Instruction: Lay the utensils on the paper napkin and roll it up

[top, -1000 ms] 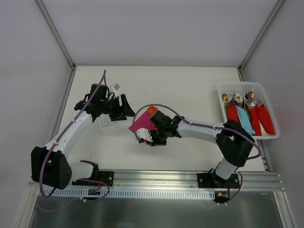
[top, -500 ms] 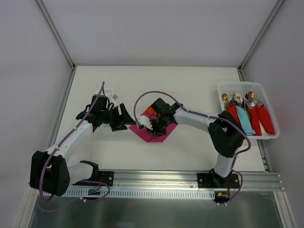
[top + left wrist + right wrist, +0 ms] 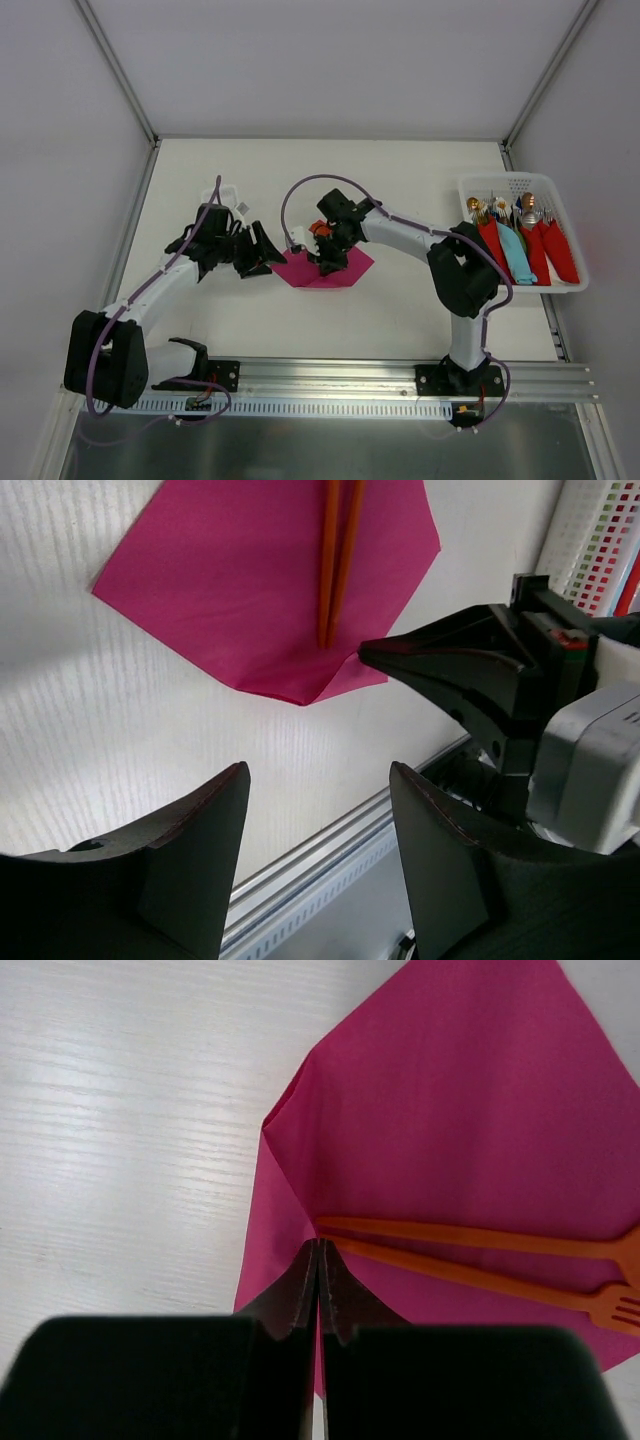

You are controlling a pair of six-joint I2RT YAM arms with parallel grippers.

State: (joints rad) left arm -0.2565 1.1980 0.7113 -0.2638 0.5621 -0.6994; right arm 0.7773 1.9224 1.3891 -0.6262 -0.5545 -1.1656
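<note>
Now creased magenta paper napkin (image 3: 450, 1110), slim orange plastic utensils (image 3: 470, 1237), right gripper (image 3: 318, 1250) closed, left gripper (image 3: 318, 775) wide.

Spoon (image 3: 470, 1237) bowl cut off at right edge; fork (image 3: 470, 1274) tines partly cut.

Spoon (image 3: 470, 1237) beside fork (image 3: 480, 1275) on napkin (image 3: 450, 1110); left pincer (image 3: 262, 250) just left of it; basket (image 3: 520, 182) far right

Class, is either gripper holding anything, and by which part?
The shut right gripper appears to pinch the pink paper napkin at its folded edge, by the handle ends of the orange utensils. The open left gripper holds nothing.
</note>
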